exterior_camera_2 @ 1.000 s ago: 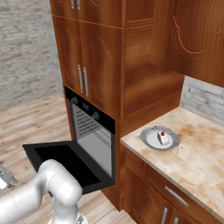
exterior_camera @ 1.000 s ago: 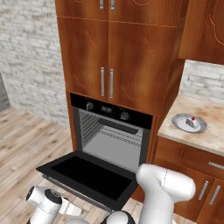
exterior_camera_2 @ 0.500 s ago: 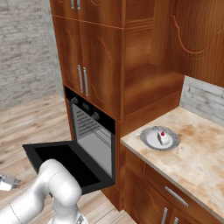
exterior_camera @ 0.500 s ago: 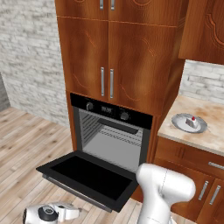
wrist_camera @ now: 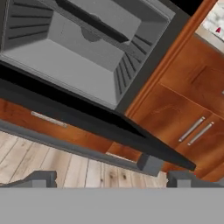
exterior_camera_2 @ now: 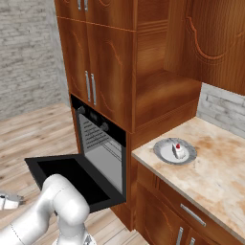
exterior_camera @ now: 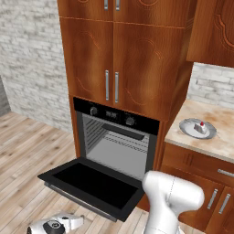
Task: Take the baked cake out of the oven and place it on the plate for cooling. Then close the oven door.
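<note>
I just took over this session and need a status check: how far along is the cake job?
Done: the baked cake sits on the plate on the counter. In hand: nothing; the gripper is in front of the lowered oven door, its jaws too unclear to judge. Left: the oven stands open, so the door needs closing.

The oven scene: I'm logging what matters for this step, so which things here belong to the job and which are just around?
Job:
baked cake, on the plate
oven
oven door, hanging open
gripper, in front of the oven door

Just around:
upper cabinet doors
counter
lower cabinet
</note>
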Robot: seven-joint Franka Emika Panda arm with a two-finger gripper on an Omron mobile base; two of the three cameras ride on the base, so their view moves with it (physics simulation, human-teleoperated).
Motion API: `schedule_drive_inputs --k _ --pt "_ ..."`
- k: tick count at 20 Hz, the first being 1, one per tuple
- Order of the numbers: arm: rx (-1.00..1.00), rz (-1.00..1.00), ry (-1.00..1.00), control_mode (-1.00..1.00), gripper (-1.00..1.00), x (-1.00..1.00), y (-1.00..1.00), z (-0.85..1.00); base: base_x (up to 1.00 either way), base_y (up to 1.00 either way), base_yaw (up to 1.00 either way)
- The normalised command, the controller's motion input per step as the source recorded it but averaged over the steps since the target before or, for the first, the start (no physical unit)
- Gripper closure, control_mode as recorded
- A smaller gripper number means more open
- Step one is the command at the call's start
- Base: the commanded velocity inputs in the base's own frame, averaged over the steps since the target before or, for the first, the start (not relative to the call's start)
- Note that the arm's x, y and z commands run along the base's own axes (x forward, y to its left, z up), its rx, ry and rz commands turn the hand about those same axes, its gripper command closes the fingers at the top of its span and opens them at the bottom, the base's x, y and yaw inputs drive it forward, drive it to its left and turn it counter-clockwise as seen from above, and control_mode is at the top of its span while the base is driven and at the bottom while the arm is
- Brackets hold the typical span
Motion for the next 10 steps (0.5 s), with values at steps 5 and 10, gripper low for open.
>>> schedule_drive_inputs --k 5,10 --pt "0.0 0.14 -0.06 -1.0 -1.0 0.22 0.05 -0.37 0.0 0.0 0.0" --pt "0.0 0.09 -0.09 -1.0 -1.0 0.31 0.0 -0.31 0.0 0.0 0.0"
